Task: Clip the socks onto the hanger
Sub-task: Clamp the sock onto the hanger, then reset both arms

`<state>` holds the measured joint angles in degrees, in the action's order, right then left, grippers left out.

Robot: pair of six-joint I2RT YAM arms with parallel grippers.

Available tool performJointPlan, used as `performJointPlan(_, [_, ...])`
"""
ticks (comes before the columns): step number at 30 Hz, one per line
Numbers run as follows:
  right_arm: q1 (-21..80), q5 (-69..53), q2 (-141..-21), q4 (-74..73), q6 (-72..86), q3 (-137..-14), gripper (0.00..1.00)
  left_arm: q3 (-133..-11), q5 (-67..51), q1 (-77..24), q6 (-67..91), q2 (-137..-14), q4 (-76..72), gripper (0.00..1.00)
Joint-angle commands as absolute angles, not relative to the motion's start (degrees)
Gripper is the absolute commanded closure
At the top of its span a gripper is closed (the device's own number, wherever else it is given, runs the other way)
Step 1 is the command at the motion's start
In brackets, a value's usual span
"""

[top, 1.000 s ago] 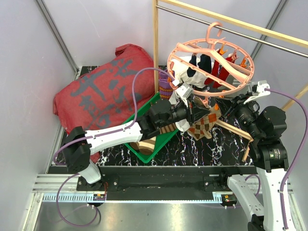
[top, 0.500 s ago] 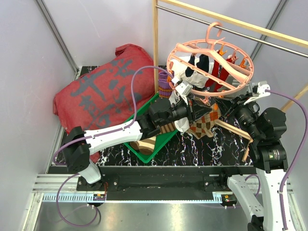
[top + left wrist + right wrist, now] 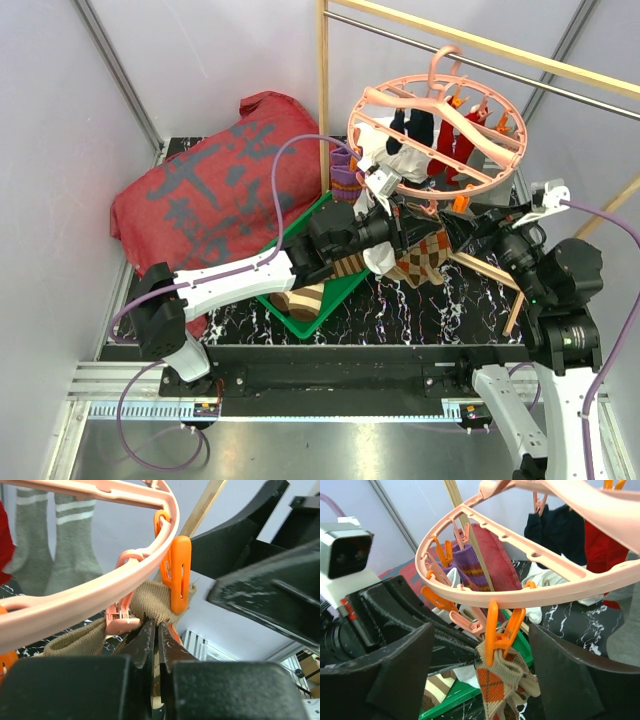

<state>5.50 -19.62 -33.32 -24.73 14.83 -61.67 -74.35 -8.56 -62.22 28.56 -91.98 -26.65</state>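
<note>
The salmon-pink hanger point(image 3: 470, 192) hangs from the rail with dark, red and white socks clipped on its far side. A brown argyle sock point(image 3: 425, 258) dangles below its near rim. In the right wrist view an orange clip point(image 3: 492, 635) pinches the argyle sock point(image 3: 495, 685) at its cuff. My left gripper point(image 3: 156, 627) is shut on that cuff point(image 3: 152, 600), right beneath the orange clip point(image 3: 179, 575). My right gripper point(image 3: 481, 630) stands open, one finger on each side of the clip, touching nothing. Grey socks point(image 3: 55, 545) hang behind the ring point(image 3: 100, 592).
A green tray point(image 3: 330, 300) below the left arm holds a brown-cream striped sock point(image 3: 435, 690). A big red cloth point(image 3: 220, 185) fills the back left. The wooden upright point(image 3: 323, 90) of the rail frame stands just left of the hanger; a wooden bar point(image 3: 490, 272) lies under the right gripper.
My right gripper has opened wide around the orange clip, which now grips the sock. The left gripper has kept its hold.
</note>
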Motion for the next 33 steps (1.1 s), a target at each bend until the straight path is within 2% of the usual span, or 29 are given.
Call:
performJointPlan(1, [5.8,-17.59,-29.28,-22.5,13.62,-61.44,0.12,-78.13,-8.88,-62.14,27.34,-91.67,-28.74,0.92])
performJointPlan(4, [5.8,-14.96,-25.42,-23.38,12.92,-60.91,0.0,-78.31,-8.53,-62.23,26.46,-91.23,-27.34,0.79])
performJointPlan(5, [5.8,-13.98,-24.27,-24.16,12.4,-60.82,0.0,-78.57,-8.53,-62.14,25.93,-91.06,-26.81,0.73])
performJointPlan(6, [5.8,-12.93,-23.13,-24.87,12.22,-60.65,0.0,-78.75,-8.53,-62.14,25.58,-90.97,-25.24,0.62])
performJointPlan(8, [5.71,-9.85,-19.61,-26.79,11.52,-60.64,0.0,-79.98,-8.61,-62.14,24.53,-90.27,-23.13,0.52])
performJointPlan(9, [5.8,-7.93,-17.16,-27.42,11.25,-60.47,0.0,-80.5,-8.7,-62.14,24.17,-89.83,-21.2,0.4])
performJointPlan(11, [5.8,-5.72,-14.69,-29.52,10.29,-60.38,0.0,-80.6,-8.61,-62.14,22.77,-88.17,-19.08,0.28])
performJointPlan(12, [5.8,-3.89,-12.5,-31.01,9.85,-60.38,0.0,-80.6,-8.09,-62.14,22.24,-87.37,-16.98,0.16])
performJointPlan(15, [5.8,-0.98,-9.07,-33.04,9.06,-60.64,0.0,-79.72,-6.6,-62.14,19.96,-83.59,-12.68,0.01])
performJointPlan(21, [5.8,3.68,-5.46,-36.12,7.82,-61.0,0.0,-74.99,1.39,-62.05,16.18,-72.09,-4.42,0.01])
performJointPlan(33, [5.8,6.07,-1.94,-36.47,7.12,-60.47,0.0,-58.99,34.24,-60.12,11.96,-46.95,10.45,0.01])
